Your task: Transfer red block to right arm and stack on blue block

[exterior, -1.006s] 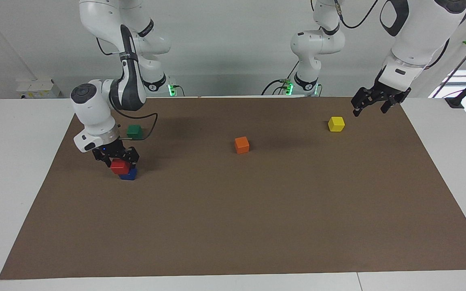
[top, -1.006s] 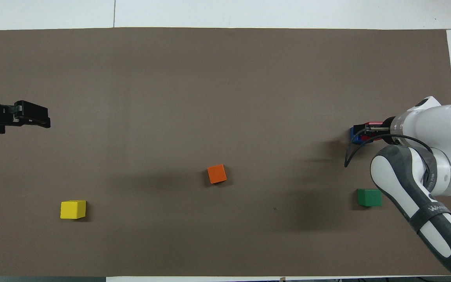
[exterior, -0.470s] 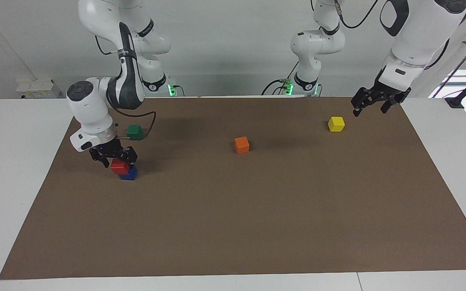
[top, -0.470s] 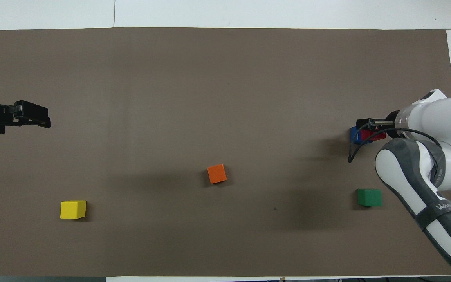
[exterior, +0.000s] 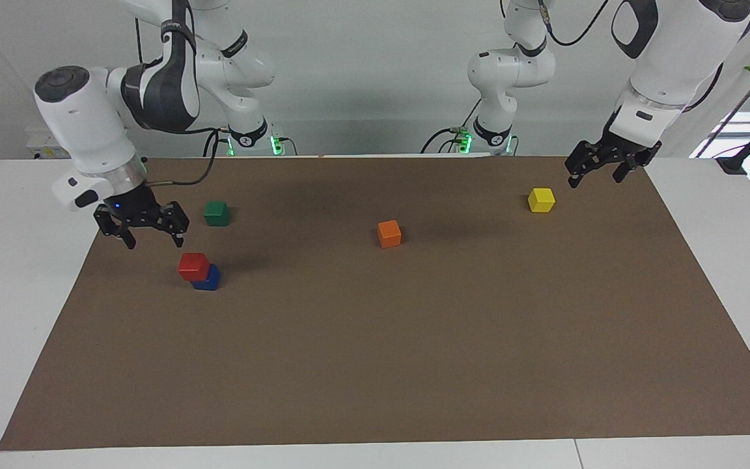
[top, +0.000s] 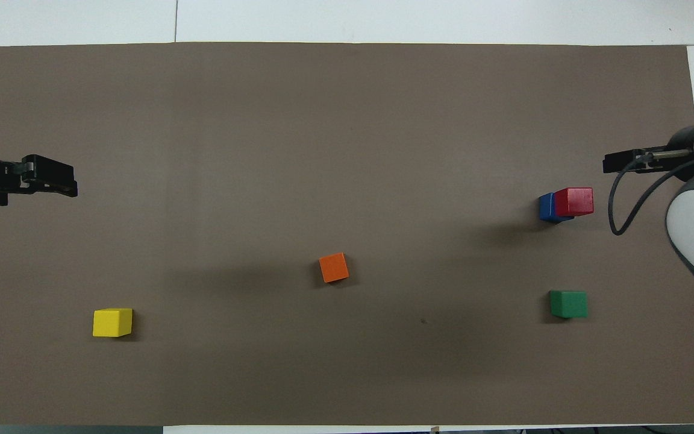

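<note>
The brown mat covers most of the table and serves as the landmark. The right arm reaches out over the mat's edge at its own end of the table, and the right gripper hangs in the air above that edge with its fingers spread and nothing between them. The left gripper waits raised over the mat's edge at the left arm's end, roughly midway along that edge, its fingers also spread and empty.

On the mat, the red block sits on top of the blue block, shifted a little off-centre so part of the blue one shows; the stack stands toward the right arm's end, free of both grippers. The green block, orange block and yellow block lie apart on the mat.
</note>
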